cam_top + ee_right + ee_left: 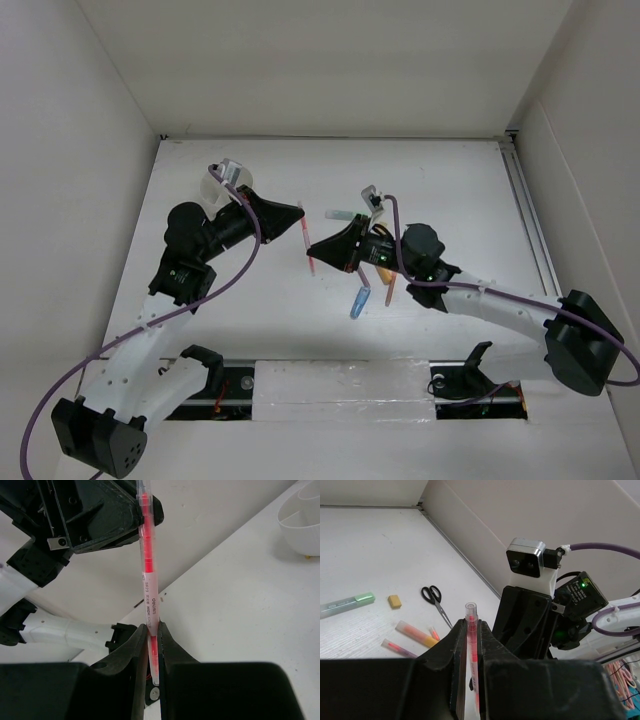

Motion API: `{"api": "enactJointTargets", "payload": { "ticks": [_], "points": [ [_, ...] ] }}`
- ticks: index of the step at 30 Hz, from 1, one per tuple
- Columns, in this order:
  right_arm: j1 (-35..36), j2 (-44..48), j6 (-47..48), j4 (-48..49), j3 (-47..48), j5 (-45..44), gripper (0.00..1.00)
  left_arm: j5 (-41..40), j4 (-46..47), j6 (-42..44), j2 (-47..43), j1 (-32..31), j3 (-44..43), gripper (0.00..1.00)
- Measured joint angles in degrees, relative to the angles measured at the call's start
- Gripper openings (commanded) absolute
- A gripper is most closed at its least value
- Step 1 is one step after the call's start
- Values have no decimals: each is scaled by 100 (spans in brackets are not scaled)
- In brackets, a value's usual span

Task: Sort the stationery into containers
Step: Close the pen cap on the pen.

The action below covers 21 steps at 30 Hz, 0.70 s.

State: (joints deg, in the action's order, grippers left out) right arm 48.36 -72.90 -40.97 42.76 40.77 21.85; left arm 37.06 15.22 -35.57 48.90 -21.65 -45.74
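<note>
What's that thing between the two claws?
A red pen bridges the gap, pinched by the left claw above and the right claw below, in the right wrist view.

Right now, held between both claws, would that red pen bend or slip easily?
Probably stiff: the red pen spans straight between the left gripper and right gripper without sagging. Likely light, being thin clear plastic. Its smooth round barrel could slip or, set down, roll.
</note>
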Motion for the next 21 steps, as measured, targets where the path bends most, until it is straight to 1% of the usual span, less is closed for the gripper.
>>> {"api": "enactJointTargets", "payload": {
  "ticks": [21],
  "points": [
    [-151, -140, -238, 7, 94, 302, 0, -2, 166, 76, -57, 2, 114, 0]
  ]
}}
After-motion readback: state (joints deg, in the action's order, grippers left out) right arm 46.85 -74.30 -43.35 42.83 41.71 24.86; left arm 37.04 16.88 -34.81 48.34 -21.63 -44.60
